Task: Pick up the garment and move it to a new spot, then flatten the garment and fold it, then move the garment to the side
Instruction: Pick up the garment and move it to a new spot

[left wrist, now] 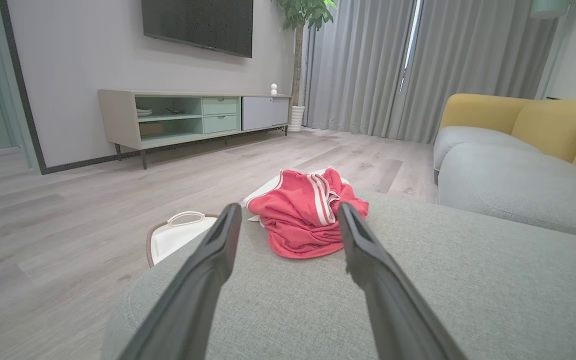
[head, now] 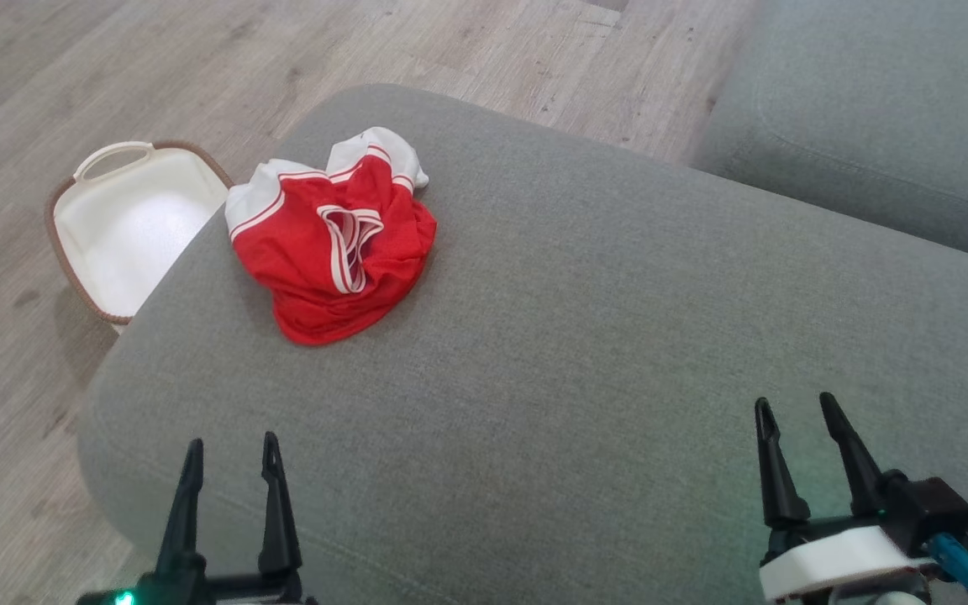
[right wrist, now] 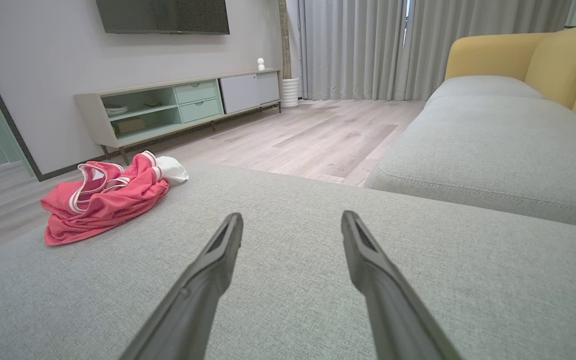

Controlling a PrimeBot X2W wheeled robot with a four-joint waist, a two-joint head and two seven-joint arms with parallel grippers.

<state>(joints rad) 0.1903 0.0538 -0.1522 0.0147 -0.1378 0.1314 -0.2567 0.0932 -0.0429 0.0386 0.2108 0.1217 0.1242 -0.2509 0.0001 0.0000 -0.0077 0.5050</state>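
**Clerk:** What was nearest the camera?

**Inspector:** Both grippers, low over the near edge of the grey cushion. The left gripper had its fingers spread apart with nothing between them. The right gripper was likewise released and empty. Neither touched any fabric but hovered over bare upholstery.

**Clerk:** And the garment?

**Inspector:** The red garment, trimmed in white, lay crumpled on the far left part of the cushion, close to its left edge. It was well apart from both grippers. From the left gripper it lay straight ahead and slightly to the right; the left wrist view framed it between the finger tips. From the right gripper it lay ahead and far off to the left.

**Clerk:** Its long axis?

**Inspector:** None I could establish. It was a bunched heap, about as wide as deep, with a striped opening uppermost and white panels at the far side.

**Clerk:** Which arm, then?

**Inspector:** In my judgement the left, being clearly nearer and already lined up. A forward reach should meet the near red hem first.

**Clerk:** Beyond it?

**Inspector:** A white basket stood on the wooden floor, just left of the cushion beside the garment. A second grey seat lay at the far right.
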